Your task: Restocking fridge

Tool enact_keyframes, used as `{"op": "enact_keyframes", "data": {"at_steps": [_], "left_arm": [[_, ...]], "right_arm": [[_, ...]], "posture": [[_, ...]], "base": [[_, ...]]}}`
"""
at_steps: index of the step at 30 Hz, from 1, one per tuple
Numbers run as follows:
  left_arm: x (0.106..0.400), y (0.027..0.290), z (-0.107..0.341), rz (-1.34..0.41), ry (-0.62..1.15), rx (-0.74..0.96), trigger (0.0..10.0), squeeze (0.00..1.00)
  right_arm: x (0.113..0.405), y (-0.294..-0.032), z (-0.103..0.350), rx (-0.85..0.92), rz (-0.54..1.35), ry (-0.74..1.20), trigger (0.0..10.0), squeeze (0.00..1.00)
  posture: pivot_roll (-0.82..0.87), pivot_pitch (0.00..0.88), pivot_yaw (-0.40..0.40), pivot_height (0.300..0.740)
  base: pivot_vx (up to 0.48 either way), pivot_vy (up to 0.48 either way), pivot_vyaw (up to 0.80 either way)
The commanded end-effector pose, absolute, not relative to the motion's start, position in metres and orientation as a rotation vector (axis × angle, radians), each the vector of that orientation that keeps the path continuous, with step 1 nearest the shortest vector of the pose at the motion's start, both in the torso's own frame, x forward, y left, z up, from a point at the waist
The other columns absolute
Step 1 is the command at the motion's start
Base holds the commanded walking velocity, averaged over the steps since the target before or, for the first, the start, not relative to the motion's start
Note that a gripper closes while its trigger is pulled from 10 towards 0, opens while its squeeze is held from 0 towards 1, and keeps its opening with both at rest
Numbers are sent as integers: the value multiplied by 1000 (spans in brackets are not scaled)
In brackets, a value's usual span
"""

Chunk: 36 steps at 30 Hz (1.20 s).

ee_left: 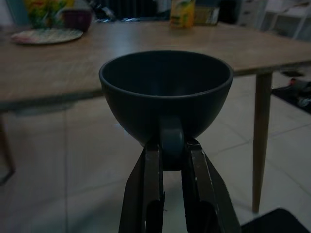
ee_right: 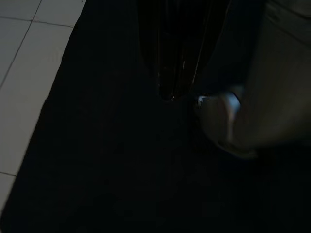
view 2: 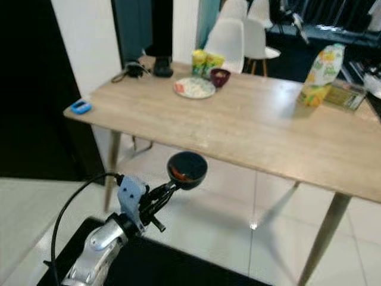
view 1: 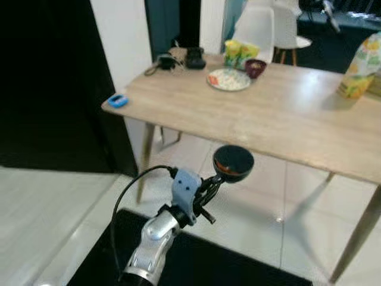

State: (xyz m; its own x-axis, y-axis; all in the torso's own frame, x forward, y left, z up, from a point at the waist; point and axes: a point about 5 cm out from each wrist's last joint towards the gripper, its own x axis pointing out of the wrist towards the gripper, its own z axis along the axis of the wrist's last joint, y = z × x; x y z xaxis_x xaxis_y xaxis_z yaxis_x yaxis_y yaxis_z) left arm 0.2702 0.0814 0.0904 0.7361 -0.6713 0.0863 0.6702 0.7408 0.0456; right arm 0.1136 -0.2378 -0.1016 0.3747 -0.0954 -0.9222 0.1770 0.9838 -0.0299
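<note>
Bowl before wooden table, tiled floor

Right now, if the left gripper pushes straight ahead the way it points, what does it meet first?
Probably the wooden table's near edge. The left gripper, shut on the dark bowl's handle, aims at it from slightly above tabletop height, so the bowl would hit first. Depth is unclear.

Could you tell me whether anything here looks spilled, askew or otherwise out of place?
Nothing looks spilled or damaged. The left gripper holds the dark bowl upright by its handle, and the small blue object sits close to the table corner.
</note>
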Motion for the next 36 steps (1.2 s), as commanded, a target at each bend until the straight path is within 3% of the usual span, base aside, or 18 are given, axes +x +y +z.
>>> {"op": "enact_keyframes", "data": {"at_steps": [1, 21, 36], "left_arm": [[270, 76, 93, -753, -116, 13, 10000, 0], [265, 75, 83, -760, -108, 27, 10000, 0], [262, 91, 66, -678, -88, 31, 10000, 0]], "right_arm": [[107, -243, -102, 60, -195, 1195, 10000, 0], [100, -254, -101, -49, -219, 1229, 10000, 0], [99, -257, -101, -82, -229, 1232, 10000, 0]], "posture": [[33, 0, -36, 740], [34, 0, -42, 740], [37, 0, -43, 740]], "base": [[-296, 0, -788], [0, 0, -782], [0, 0, -781]]}}
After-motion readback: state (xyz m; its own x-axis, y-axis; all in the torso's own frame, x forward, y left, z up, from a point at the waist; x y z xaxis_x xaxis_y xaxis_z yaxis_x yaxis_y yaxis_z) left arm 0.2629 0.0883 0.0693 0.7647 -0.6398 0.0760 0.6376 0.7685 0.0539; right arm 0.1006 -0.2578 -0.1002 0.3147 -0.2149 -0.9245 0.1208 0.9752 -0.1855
